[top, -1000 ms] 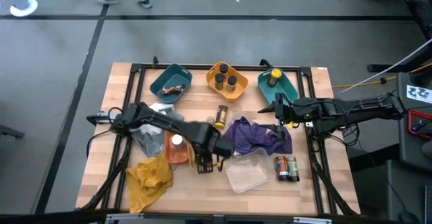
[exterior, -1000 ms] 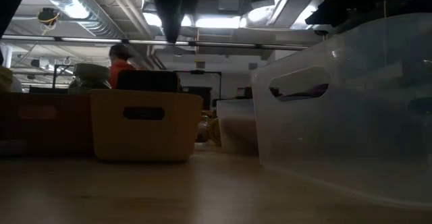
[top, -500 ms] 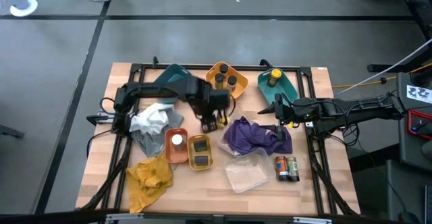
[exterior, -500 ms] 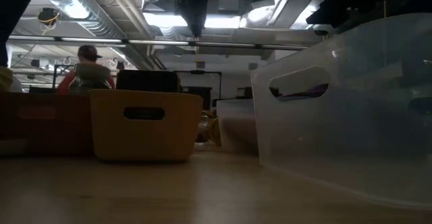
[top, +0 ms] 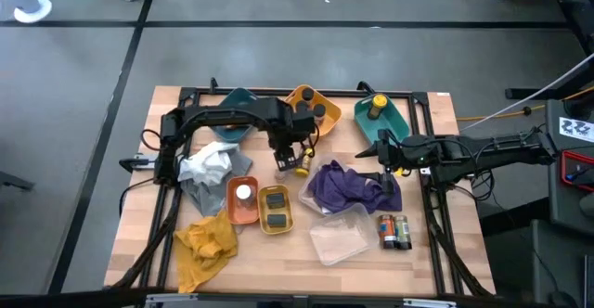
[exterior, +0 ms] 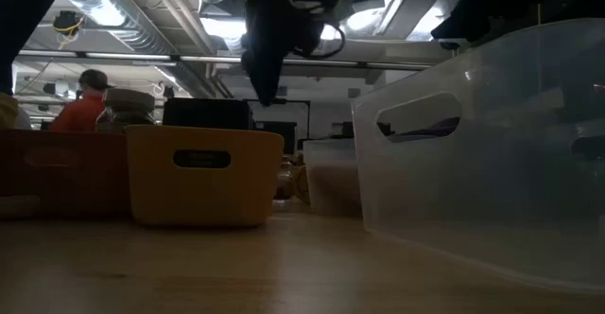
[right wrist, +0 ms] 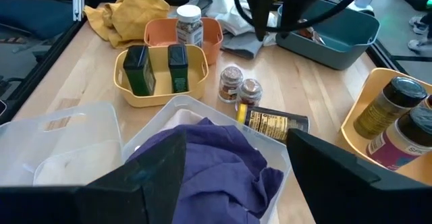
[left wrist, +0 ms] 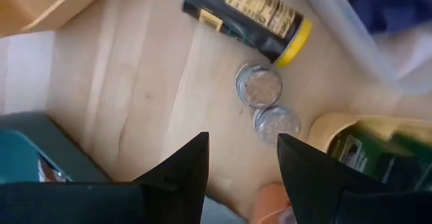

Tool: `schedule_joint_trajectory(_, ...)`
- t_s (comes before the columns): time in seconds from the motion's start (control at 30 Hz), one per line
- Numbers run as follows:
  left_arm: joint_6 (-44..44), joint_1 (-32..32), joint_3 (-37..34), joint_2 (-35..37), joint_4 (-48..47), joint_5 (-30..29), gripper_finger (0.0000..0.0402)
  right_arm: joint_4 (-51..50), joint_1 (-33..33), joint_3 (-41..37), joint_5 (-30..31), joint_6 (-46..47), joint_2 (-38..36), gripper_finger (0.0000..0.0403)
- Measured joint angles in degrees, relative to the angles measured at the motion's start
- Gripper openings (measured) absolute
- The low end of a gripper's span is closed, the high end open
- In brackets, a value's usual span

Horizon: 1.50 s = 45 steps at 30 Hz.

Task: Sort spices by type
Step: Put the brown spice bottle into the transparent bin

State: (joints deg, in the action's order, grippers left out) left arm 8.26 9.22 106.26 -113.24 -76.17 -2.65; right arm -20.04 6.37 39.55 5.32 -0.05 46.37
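Two small jars with pale lids (left wrist: 258, 87) (left wrist: 277, 123) stand side by side on the wood; they also show in the right wrist view (right wrist: 239, 87). A dark jar with a yellow lid (left wrist: 250, 18) lies on its side next to them. My left gripper (left wrist: 243, 160) hangs open above these jars and touches nothing; in the high view (top: 289, 162) it partly covers them. My right gripper (right wrist: 233, 183) is open and empty above the purple cloth (right wrist: 209, 156), at the table's right (top: 382, 160).
A yellow tray (top: 276, 208) holds two dark tins. An orange tray (top: 243, 199) holds a white-lidded jar. At the far edge are a teal tray (top: 237, 104), an orange tray with three jars (top: 311, 109) and a teal tray with one jar (top: 380, 115). Clear bins (top: 339, 238), two lying jars (top: 393, 231) and cloths (top: 206, 243) fill the near half.
My left gripper has gone from over the yellow tray toward the table's far edge, and now hangs over the two small jars. The yellow tray with its two tins and the orange tray, which the arm covered before, now show.
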Motion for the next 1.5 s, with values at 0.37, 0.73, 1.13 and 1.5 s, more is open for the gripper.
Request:
schedule_joint_trajectory(0.37, -6.01, -0.2, -6.08, 0.03, 9.15, -0.48, 0.0159, 0.03, 0.0, 0.0, -0.02, -0.02, 0.0, 0.0257)
schedule_joint_trajectory(0.73, -5.41, -0.13, -6.29, -0.1, 10.45, -0.52, 0.0227, 0.05, 0.0, 0.0, 0.0, 0.0, 0.0, 0.0257)
schedule_joint_trajectory(1.13, -4.19, -1.43, -10.95, -0.16, 13.12, -0.49, 0.025, -1.49, 0.0, 0.0, 0.0, -0.02, 0.0, 0.0257)
schedule_joint_trajectory(1.5, -4.19, -1.72, -13.24, -0.16, 17.2, -0.51, 0.025, -1.57, 0.0, 0.0, 0.0, -0.02, 0.0, 0.0257)
